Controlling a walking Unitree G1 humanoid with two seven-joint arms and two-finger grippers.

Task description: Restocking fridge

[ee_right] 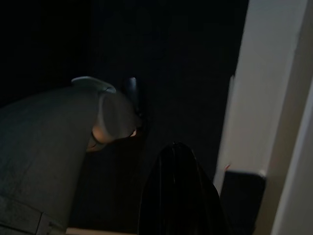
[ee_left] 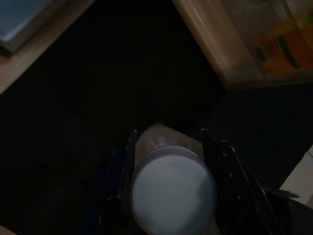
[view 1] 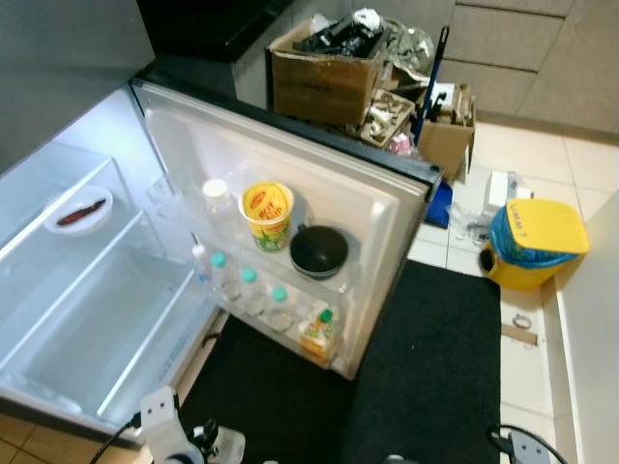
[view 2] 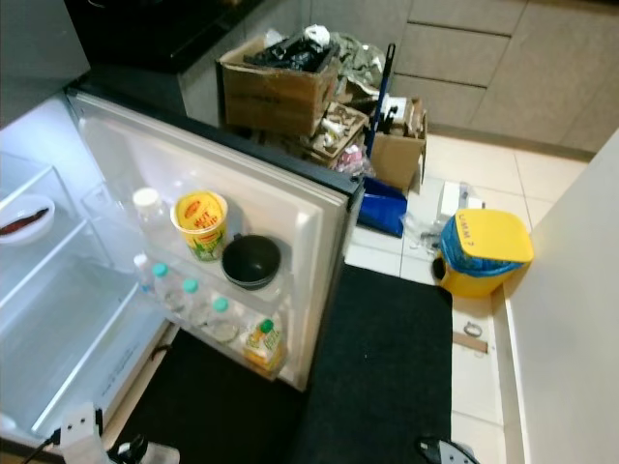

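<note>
Pale floor tiles (view 1: pixel 527 372) meet a black mat (view 1: pixel 426 367); grey cabinet drawers (view 1: pixel 522 48) line the far wall behind cluttered cardboard boxes (view 1: pixel 324 72).

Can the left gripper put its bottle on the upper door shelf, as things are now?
Probably yes. The left gripper holds a bottle low before the open door. The upper shelf has a free spot at its hinge end.

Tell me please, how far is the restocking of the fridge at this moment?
Partly done, it seems. The open fridge door already carries a yellow tub, a black bowl, small bottles and a juice carton. A plate sits on an inner shelf. In hand: the left gripper has its jaws around a white-capped bottle, low over the dark mat. Placing it remains.
</note>
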